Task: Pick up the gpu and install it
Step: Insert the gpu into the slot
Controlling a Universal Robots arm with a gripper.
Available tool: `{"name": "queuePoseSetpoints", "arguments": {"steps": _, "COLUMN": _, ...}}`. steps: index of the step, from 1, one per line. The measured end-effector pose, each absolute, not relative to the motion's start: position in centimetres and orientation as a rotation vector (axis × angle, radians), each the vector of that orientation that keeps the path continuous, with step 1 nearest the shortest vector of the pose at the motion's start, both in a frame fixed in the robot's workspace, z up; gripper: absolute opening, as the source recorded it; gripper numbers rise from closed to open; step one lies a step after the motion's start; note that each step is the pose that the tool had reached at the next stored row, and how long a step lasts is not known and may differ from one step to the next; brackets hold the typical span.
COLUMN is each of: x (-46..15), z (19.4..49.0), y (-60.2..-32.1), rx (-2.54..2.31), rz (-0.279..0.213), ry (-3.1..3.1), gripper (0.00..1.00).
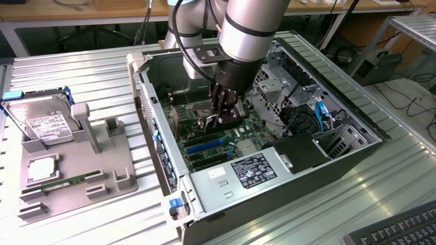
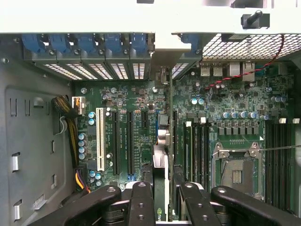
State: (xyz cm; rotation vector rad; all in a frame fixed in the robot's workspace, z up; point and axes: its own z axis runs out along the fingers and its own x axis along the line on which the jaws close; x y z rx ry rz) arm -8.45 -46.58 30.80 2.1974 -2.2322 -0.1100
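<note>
As gripped, gpu point(image 2: 161, 174) between fingers point(image 2: 141, 202).

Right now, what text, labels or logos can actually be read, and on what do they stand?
None reads as words.
Power supply label: print too small.
Hard drive label: too small.
White sticker: blurred.
Motherboard silkscreen: illegible.
Logo on the gpu held by the gripper: partly hidden, unreadable.

A ribbed, pale metal table point(image 1: 81, 76) spans the scene under even, bright light. Behind it runs a light wooden bench point(image 1: 68, 15) with dark space beneath — black cables point(image 1: 402, 97) trail there. A black keyboard point(image 1: 402, 229) sits at the exterior view's lower right corner.
</note>
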Motion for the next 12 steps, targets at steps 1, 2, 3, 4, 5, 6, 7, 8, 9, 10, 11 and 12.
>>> {"name": "queuePoseSetpoints", "arguments": {"steps": 1, "x": -8.5, "z": 30.8, "y": -46.6, "rx": 2.197, "rz": -0.11, "ry": -2.232, "gripper": 0.26}}
{"name": "queuePoseSetpoints", "arguments": {"steps": 2, "x": -8.5, "z": 30.8, "y": -46.6, "rx": 2.197, "rz": -0.11, "ry": -2.232, "gripper": 0.26}}
{"name": "queuePoseSetpoints", "arguments": {"steps": 3, "x": -8.5, "z": 30.8, "y": -46.6, "rx": 2.197, "rz": -0.11, "ry": -2.232, "gripper": 0.26}}
{"name": "queuePoseSetpoints", "arguments": {"steps": 4, "x": -8.5, "z": 30.7, "y": -46.6, "rx": 2.198, "rz": -0.11, "ry": -2.232, "gripper": 0.26}}
{"name": "queuePoseSetpoints", "arguments": {"steps": 5, "x": -8.5, "z": 30.6, "y": -46.6, "rx": 2.198, "rz": -0.11, "ry": -2.232, "gripper": 0.26}}
{"name": "queuePoseSetpoints", "arguments": {"steps": 6, "x": -8.5, "z": 30.4, "y": -46.6, "rx": 2.198, "rz": -0.11, "ry": -2.232, "gripper": 0.26}}
{"name": "queuePoseSetpoints", "arguments": {"steps": 7, "x": -8.4, "z": 30.2, "y": -46.6, "rx": 2.197, "rz": -0.11, "ry": -2.232, "gripper": 0.26}}
{"name": "queuePoseSetpoints", "arguments": {"steps": 8, "x": -8.5, "z": 30.1, "y": -46.6, "rx": 2.198, "rz": -0.11, "ry": -2.232, "gripper": 0.26}}
{"name": "queuePoseSetpoints", "arguments": {"steps": 9, "x": -8.5, "z": 29.8, "y": -46.6, "rx": 2.197, "rz": -0.11, "ry": -2.232, "gripper": 0.26}}
{"name": "queuePoseSetpoints", "arguments": {"steps": 10, "x": -8.5, "z": 29.6, "y": -46.6, "rx": 2.197, "rz": -0.11, "ry": -2.232, "gripper": 0.26}}
{"name": "queuePoseSetpoints", "arguments": {"steps": 11, "x": -8.5, "z": 29.4, "y": -46.6, "rx": 2.197, "rz": -0.11, "ry": -2.232, "gripper": 0.26}}
{"name": "queuePoseSetpoints", "arguments": {"steps": 12, "x": -8.6, "z": 29.3, "y": -46.6, "rx": 2.197, "rz": -0.11, "ry": -2.232, "gripper": 0.26}}
